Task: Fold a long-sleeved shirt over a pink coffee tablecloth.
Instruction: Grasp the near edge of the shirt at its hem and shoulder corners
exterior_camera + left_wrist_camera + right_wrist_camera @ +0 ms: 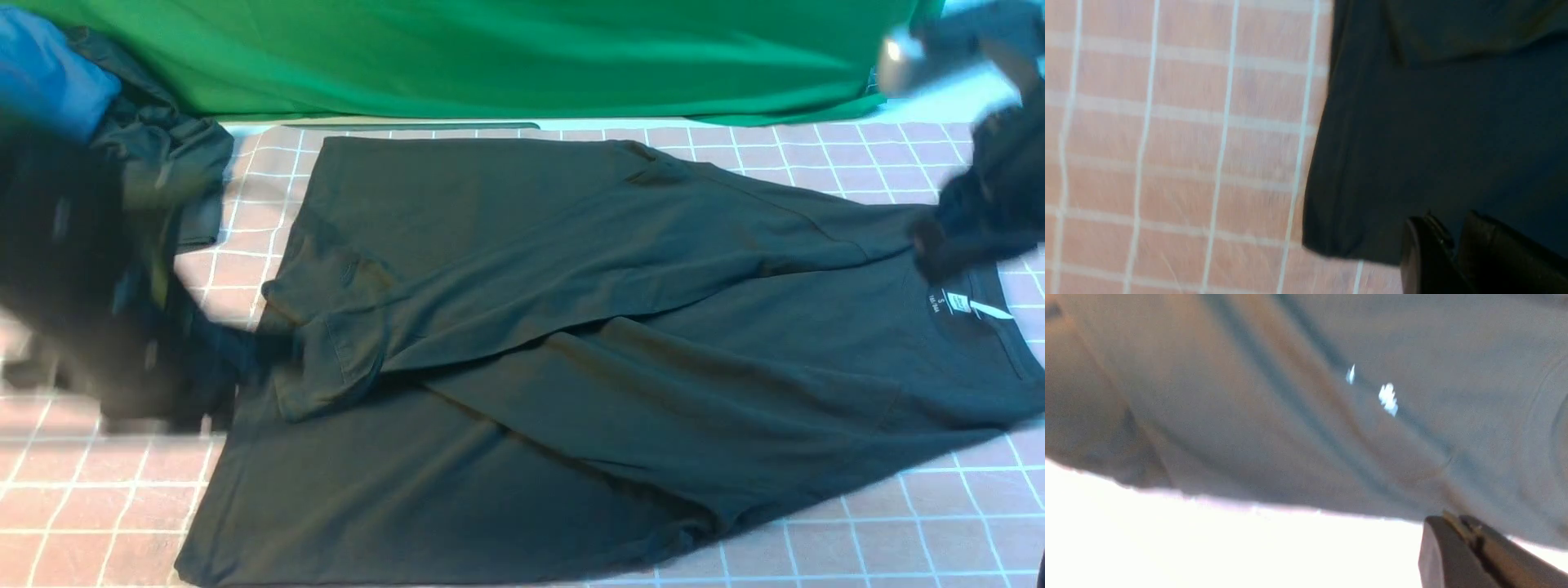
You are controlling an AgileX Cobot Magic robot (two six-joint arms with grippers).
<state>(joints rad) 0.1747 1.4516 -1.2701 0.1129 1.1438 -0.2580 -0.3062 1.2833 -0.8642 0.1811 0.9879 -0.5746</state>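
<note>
Our right gripper [939, 241] is shut and empty above the long-sleeved shirt [571, 367] by its collar, likely to start a fold over the pink coffee tablecloth [82, 506] beneath it, but we can't tell if the nearly closed left gripper [1453, 249] at the hem has any cloth.

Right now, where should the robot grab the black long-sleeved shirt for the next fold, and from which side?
Probably the hem of the long-sleeved shirt, coming in low from the robot's left. That edge lies flat and free on the pink checked tablecloth, a sleeve is already folded across the body, and the left gripper is right beside it.
</note>
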